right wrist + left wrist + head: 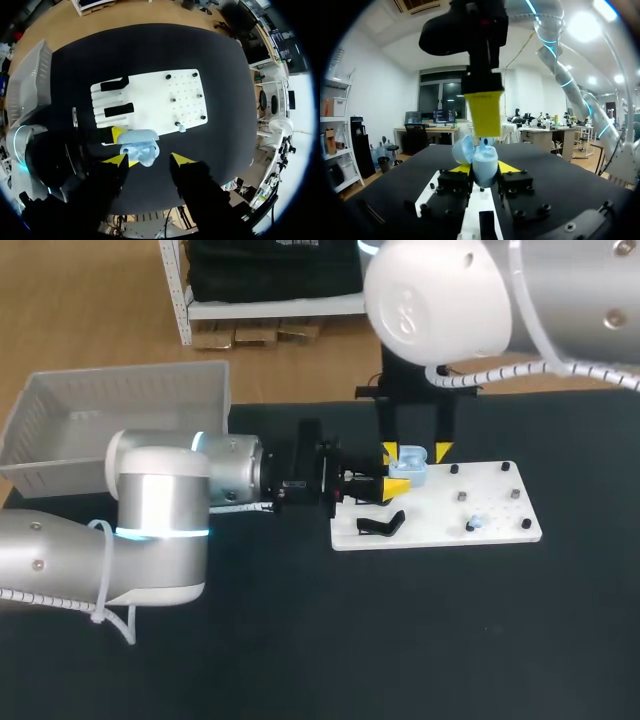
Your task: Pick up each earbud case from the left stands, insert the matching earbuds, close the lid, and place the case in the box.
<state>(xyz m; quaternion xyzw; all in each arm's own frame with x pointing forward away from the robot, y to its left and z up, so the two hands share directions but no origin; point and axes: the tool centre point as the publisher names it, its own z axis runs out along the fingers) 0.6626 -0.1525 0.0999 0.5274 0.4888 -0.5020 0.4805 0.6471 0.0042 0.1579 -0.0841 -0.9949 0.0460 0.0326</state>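
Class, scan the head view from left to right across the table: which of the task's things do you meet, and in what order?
The white box → the light blue earbud case → the small blue earbud.

case [408,472] — pale blue | board [490,518] white (black stands [381,525]) | table [400,640] black
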